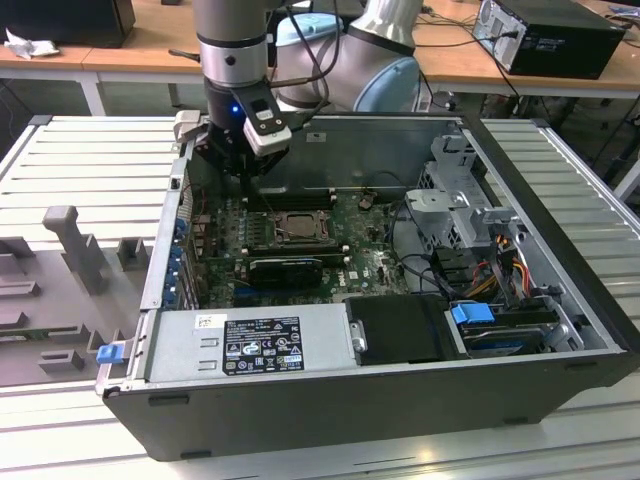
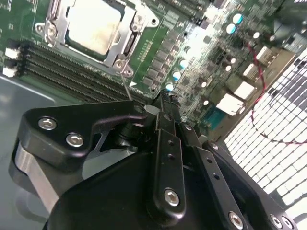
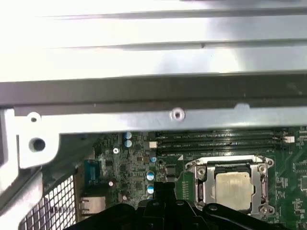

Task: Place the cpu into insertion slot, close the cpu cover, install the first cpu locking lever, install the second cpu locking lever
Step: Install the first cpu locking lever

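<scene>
The cpu (image 2: 93, 26) (image 3: 233, 188), with its pale metallic top, lies in the insertion slot (image 1: 298, 226) on the green motherboard. The silvery cpu cover (image 2: 130, 44) (image 3: 262, 184) lies flat around it. A thin metal locking lever (image 2: 125, 85) runs from the socket's corner toward my fingertips. My gripper (image 2: 162, 101) (image 3: 163, 188) (image 1: 245, 168) hangs beside the socket, toward the exterior view's left, with its black fingers together. I cannot tell if it touches the lever.
The open computer case (image 1: 330, 395) holds long black memory slots (image 3: 220, 140), a power supply (image 1: 250, 342), drive cages (image 1: 465, 195) and cables (image 1: 500, 265). The case's metal wall (image 3: 144, 117) stands close behind the gripper. Grey fixtures (image 1: 75, 245) sit on the table at the exterior view's left.
</scene>
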Controlling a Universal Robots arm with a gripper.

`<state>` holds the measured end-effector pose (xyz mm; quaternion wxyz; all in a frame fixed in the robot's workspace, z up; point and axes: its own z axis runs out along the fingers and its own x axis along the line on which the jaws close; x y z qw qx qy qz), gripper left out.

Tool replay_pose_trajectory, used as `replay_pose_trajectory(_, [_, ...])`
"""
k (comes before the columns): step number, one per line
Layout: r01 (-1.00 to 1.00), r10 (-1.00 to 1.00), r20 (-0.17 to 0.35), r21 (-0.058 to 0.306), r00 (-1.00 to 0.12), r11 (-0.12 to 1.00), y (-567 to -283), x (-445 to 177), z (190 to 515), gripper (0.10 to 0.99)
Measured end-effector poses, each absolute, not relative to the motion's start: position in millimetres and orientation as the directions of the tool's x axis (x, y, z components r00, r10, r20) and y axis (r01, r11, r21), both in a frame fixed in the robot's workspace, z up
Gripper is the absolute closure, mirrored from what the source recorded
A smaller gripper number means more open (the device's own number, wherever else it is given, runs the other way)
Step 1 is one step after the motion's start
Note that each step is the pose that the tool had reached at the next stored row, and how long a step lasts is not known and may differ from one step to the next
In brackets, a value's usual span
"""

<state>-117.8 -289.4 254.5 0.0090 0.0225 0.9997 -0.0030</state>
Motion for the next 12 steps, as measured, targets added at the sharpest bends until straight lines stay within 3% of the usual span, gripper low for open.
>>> replay_pose_trajectory(12, [0.046, 0.045, -0.018, -0.007, -0.999, 0.999, -284.0, -113.7, 254.2, 0.98])
